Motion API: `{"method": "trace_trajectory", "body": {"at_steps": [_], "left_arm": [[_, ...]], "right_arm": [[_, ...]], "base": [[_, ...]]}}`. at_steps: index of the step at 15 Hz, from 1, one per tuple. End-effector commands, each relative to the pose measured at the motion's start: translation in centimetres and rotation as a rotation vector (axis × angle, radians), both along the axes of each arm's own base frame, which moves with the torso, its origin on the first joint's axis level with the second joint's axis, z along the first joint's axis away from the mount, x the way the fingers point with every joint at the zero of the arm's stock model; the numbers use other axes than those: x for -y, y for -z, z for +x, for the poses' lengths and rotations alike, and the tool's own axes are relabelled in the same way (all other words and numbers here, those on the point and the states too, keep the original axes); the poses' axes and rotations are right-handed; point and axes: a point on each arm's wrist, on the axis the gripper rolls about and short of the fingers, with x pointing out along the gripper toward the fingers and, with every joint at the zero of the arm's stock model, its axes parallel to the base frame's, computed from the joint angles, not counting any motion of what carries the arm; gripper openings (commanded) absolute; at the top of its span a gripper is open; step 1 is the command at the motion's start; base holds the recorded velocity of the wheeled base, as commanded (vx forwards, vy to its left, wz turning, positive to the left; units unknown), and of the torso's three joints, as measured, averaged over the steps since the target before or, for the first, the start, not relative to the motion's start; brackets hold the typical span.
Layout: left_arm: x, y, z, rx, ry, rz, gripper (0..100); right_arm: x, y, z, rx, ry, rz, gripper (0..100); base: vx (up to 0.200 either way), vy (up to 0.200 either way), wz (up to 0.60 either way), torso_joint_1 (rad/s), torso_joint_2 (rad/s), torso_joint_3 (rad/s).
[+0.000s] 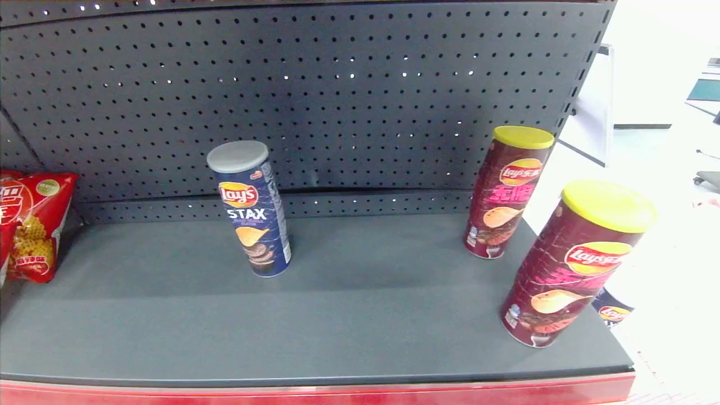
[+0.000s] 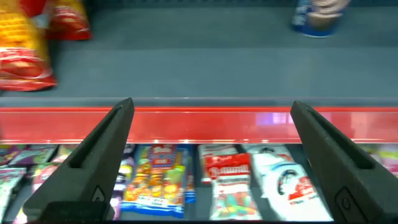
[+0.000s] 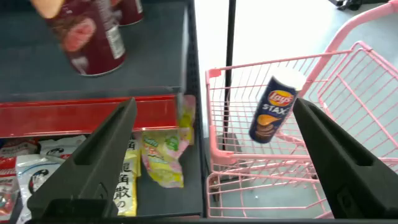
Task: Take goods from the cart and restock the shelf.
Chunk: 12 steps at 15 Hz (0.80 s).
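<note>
On the grey shelf board (image 1: 360, 304) a blue chip can (image 1: 250, 208) with a grey lid stands upright left of centre. Two maroon cans with yellow lids stand at the right, one at the back (image 1: 509, 191) and one near the front corner (image 1: 574, 264). My left gripper (image 2: 212, 106) is open and empty, held in front of the shelf's red front edge (image 2: 199, 117). Open and empty as well, my right gripper (image 3: 214, 102) hangs between the shelf corner and the pink cart (image 3: 348, 155). Inside the cart another blue can (image 3: 277, 109) leans against the wire.
Red snack bags (image 1: 34, 225) sit at the shelf's far left. The perforated back panel (image 1: 337, 95) closes the rear. Packed goods (image 2: 230, 186) fill the lower shelf beneath the red edge. Wide bare board lies between the blue can and the maroon cans.
</note>
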Motion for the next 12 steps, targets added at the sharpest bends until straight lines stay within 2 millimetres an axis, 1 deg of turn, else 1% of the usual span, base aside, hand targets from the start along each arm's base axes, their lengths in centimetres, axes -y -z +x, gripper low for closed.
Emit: {"method": "trace_trajectory", "body": {"at_steps": [1,12], "left_arm": [[0.00,0.00,0.00,0.000,-0.001,0.001,100],[0.00,0.00,0.00,0.000,-0.001,-0.001,100]], "right_arm": [[0.00,0.00,0.01,-0.002,0.000,0.000,100],[0.00,-0.02,0.01,0.000,0.000,-0.002,100]], "base": [[0.000,-0.200,0.00,-0.002,0.00,-0.002],[0.000,-0.200,0.00,0.002,0.00,0.004]]}}
